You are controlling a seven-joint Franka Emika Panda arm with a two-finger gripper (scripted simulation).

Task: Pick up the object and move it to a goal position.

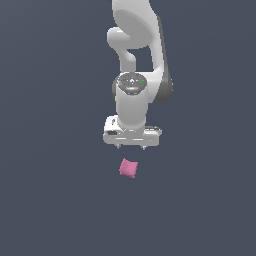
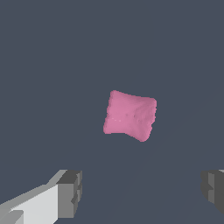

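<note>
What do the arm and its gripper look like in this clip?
The arm is glossy white and rounded, with dark grey joint sections. A round dark cap on the wrist carries tiny red and green marks. The gripper has a wide white boxy body. In the wrist view its jaws end in blocky grey pads. No cables show.

The object [image 1: 128, 168] lies just below the end effector [image 1: 131, 147], apart.

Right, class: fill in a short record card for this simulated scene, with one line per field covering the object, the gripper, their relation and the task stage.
object: pink cushion-shaped block, lying on the dark surface
gripper: white gripper, jaws spread wide, empty
relation: block apart from the gripper, not touching; wrist view shows it beyond the finger pads, not between them
stage: not yet grasped
goal marker: none visible
</note>
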